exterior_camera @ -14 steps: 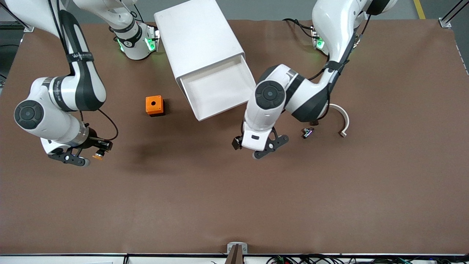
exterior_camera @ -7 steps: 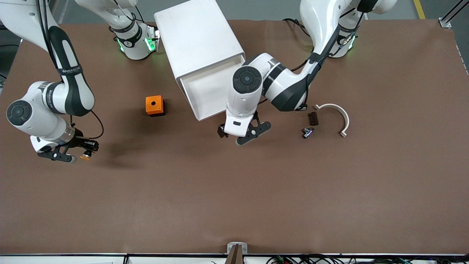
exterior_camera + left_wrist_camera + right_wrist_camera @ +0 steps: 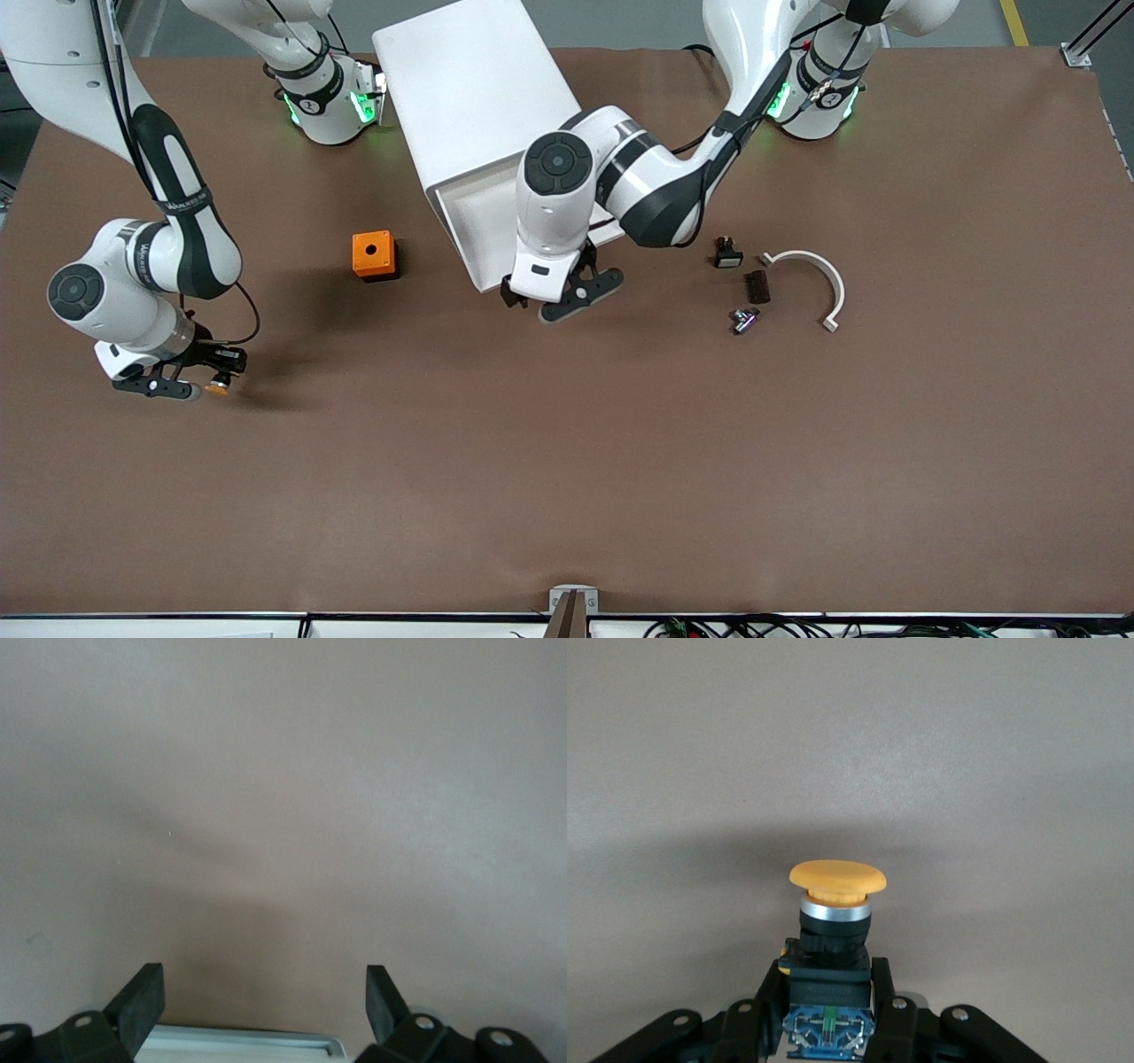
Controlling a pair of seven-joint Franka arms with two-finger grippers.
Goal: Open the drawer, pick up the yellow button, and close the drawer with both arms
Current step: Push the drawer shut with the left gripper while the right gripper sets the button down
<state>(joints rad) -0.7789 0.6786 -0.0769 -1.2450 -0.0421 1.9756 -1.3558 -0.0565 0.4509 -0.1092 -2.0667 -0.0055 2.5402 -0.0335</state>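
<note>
The right gripper [image 3: 202, 383] hangs low over the matte brown counter [image 3: 567, 478] toward the right arm's end, its black fingers [image 3: 766, 992] clamped on the button [image 3: 833, 930]. The right wrist view shows the button plainly: a smooth, domed orange cap on a bright metal collar, over a black body with a blue-black base caught between the fingers. In the front view only the orange cap peeps out at the fingertips.

The left gripper [image 3: 556, 301] sits at the front edge of the drawer [image 3: 478, 232], the top tray of a boxy, glossy white plastic cabinet [image 3: 474, 89]. The drawer stands pulled out, a shallow white tray partly hidden by the left arm's wrist. The fingers [image 3: 142, 1003] are spread wide and hold nothing; a pale strip of the drawer's edge shows between them in the left wrist view.

An orange cube box [image 3: 373, 255] with a round hole in its top rests on the counter beside the drawer, toward the right arm's end. Toward the left arm's end lie a small black part with a white face [image 3: 727, 254], a dark ribbed block [image 3: 756, 286], a small metallic piece [image 3: 743, 320] and a curved white half-ring [image 3: 817, 282].
</note>
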